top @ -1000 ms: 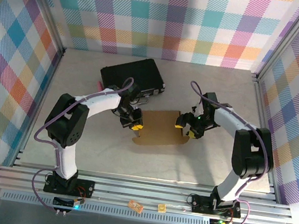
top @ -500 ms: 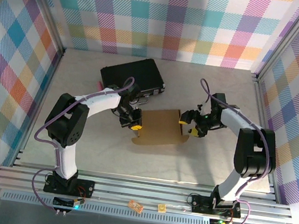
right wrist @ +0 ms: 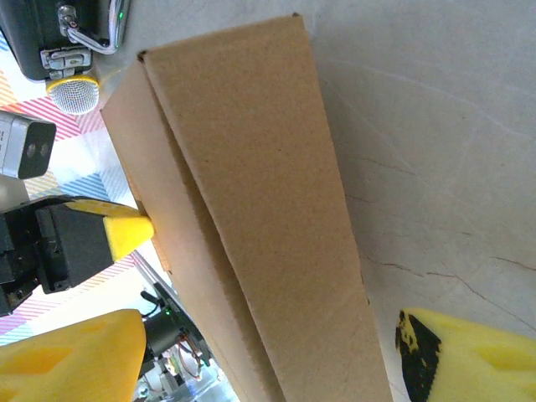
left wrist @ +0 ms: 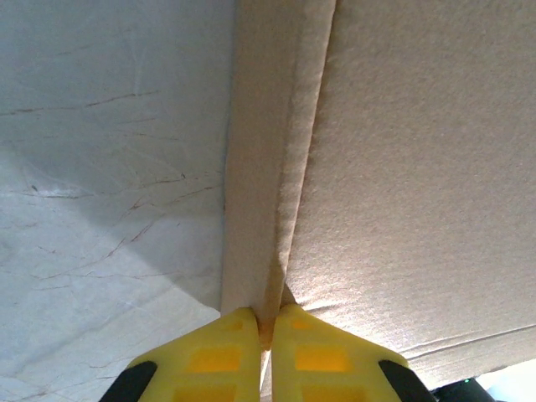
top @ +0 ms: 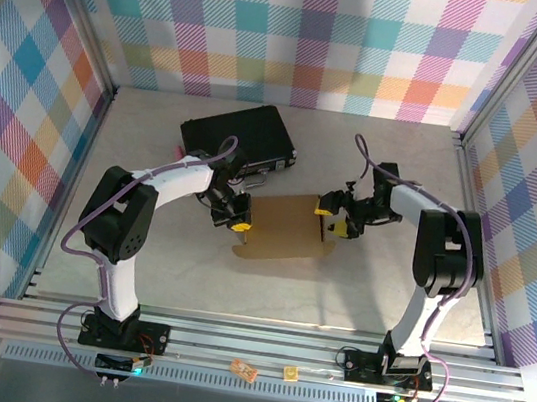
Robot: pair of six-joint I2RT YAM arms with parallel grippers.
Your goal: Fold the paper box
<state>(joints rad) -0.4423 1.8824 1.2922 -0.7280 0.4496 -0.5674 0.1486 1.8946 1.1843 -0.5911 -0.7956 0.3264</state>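
Cardboard of the paper box (top: 285, 226) lies mid-table, just in front of the black case (top: 238, 134). The left gripper (top: 237, 225) pinches a folded flap at its left edge, yellow fingertips (left wrist: 219, 352) clamped on it. The right gripper (top: 334, 219) stands wide apart at the box's right end, gripping nothing.

right claw (top: 333, 219) farther back along the right edge of the paper box (top: 285, 226), jaws slightly wider than before
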